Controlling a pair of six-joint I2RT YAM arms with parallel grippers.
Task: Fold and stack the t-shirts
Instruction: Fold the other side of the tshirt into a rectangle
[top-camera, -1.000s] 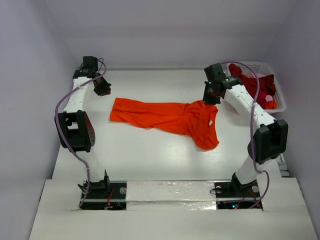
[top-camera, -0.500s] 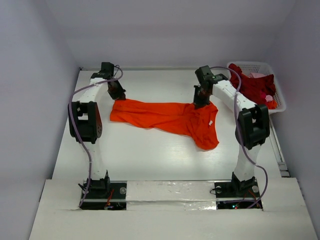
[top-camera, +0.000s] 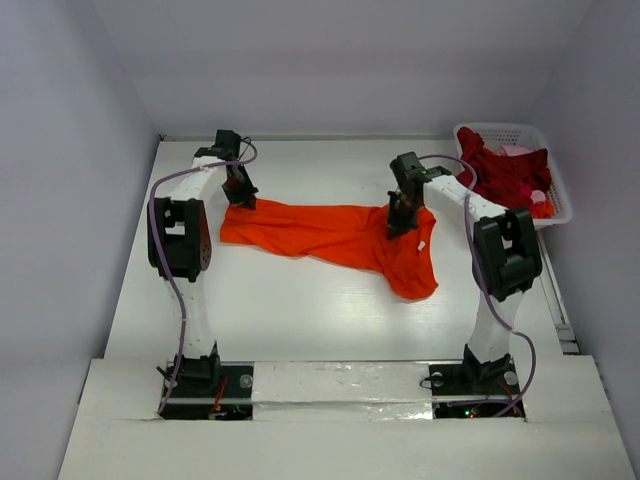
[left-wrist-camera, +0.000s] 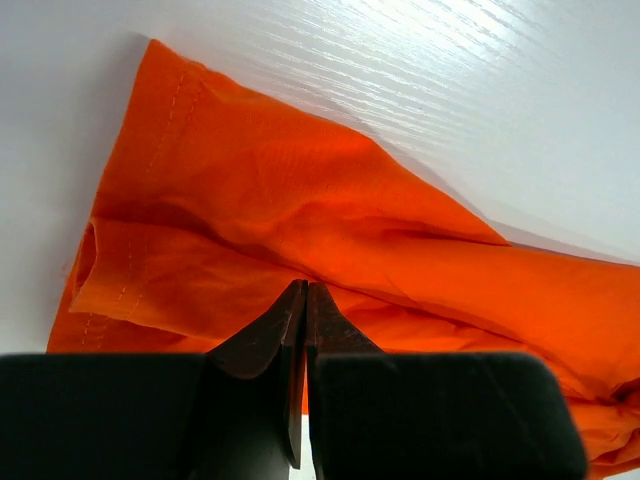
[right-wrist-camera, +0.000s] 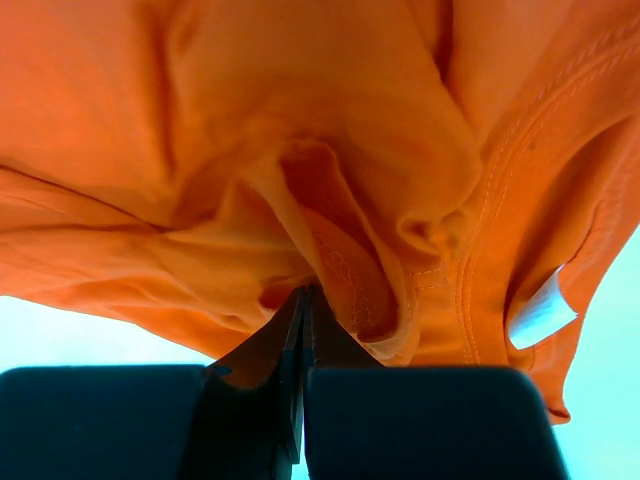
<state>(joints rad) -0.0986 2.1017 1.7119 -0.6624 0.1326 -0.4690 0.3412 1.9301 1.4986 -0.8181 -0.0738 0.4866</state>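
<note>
The orange t-shirt (top-camera: 320, 235) lies stretched left to right on the white table, rumpled, with its white neck label (top-camera: 422, 245) at the right end. My left gripper (top-camera: 240, 197) is at the shirt's far left corner, jaws shut with the tips just above the orange cloth (left-wrist-camera: 300, 200), holding nothing. My right gripper (top-camera: 399, 224) is down at the collar end, jaws shut empty over bunched cloth (right-wrist-camera: 250, 130) beside the neck seam and the label (right-wrist-camera: 540, 312). Dark red shirts (top-camera: 510, 175) and a bit of pale pink cloth (top-camera: 518, 152) lie heaped in the basket.
The white lattice basket (top-camera: 505, 128) stands at the far right corner, close behind the right arm. Grey walls close in the table on the left, back and right. Bare tabletop (top-camera: 300, 310) lies between the shirt and the arm bases.
Both arms have swung inward and down over the orange shirt: the left from the far left corner to the shirt's left end, the right from beside the basket to the collar. The shirt has not moved.
</note>
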